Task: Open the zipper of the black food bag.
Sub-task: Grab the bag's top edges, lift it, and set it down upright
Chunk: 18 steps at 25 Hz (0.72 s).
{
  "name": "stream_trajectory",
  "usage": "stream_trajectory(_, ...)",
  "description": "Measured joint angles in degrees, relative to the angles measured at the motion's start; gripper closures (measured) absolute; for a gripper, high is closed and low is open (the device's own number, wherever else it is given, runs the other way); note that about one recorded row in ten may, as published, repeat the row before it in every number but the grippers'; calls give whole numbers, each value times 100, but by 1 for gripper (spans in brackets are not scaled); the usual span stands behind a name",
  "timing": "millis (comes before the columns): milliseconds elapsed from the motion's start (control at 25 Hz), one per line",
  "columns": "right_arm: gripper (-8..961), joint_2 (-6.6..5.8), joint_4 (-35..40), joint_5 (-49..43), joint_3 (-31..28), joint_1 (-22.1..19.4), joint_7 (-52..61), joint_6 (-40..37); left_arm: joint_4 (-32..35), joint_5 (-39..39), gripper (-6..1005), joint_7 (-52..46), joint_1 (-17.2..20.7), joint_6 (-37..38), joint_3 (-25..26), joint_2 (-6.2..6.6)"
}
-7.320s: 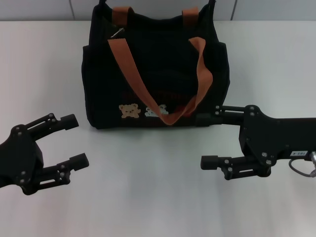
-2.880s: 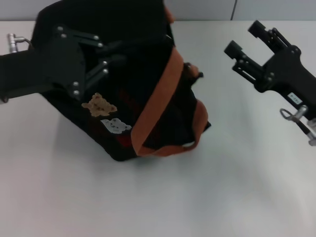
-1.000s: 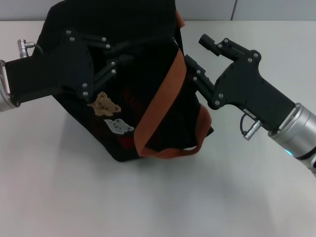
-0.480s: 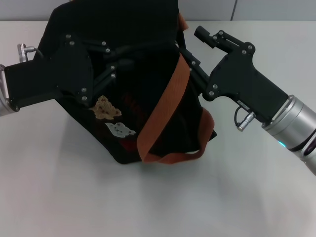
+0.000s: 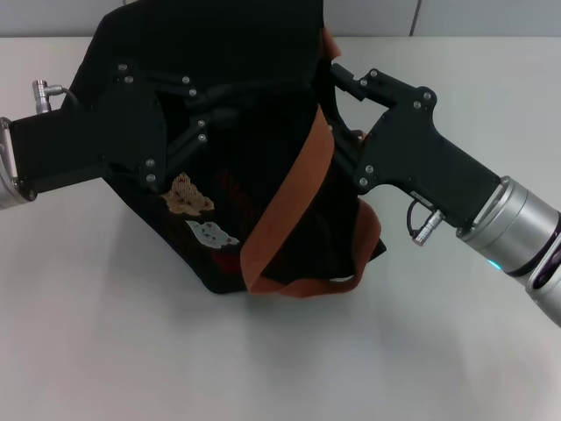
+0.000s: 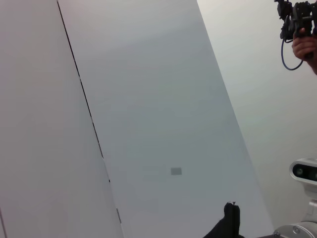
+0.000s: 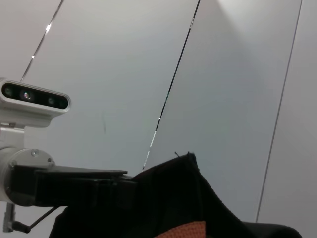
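The bag point(image 5: 263, 202) stands tilted on the table point(image 5: 105, 351). The left gripper point(image 5: 206, 118) grips its side; the right gripper point(image 5: 337, 105) reaches the top edge, its grip unclear. The zipper is hidden; next it must find the pull tab.

A white table point(image 5: 131, 351) fills most of the head view, its surface plain and matte, with soft grey shadow in the lower middle of the frame. Along the top edge of that view runs a pale grey wall point(image 5: 456, 16), crossed by a thin vertical seam at upper right. In the right wrist view, wall panels point(image 7: 124, 74) fill the frame, divided by dark slanting seams. In the left wrist view, a small grey rectangular plate point(image 6: 176, 171) sits on the panel just below centre.
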<state>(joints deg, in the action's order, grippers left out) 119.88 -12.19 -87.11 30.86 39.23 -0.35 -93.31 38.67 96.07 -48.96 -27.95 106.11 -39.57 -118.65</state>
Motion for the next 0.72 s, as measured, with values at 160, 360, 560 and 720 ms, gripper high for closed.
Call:
stream_trajectory(160, 540, 0, -62, -18, -29, 78, -1, 6, -11, -1, 900, 1, -2, 0, -4, 0)
stream_trajectory(360, 541, 0, -133, -19, -33, 157, -1, 18, -71, -1, 900, 2, -12, 0, -6, 0)
stream_trajectory(560, 547, 0, -136, -19, -36, 198, -1, 20, -71, -1, 899, 9, -6, 11, -6, 0)
stream_trajectory(720, 646, 0, -135, -24, -36, 216, -1, 26, -109, 0, 899, 13, -5, 14, -6, -7)
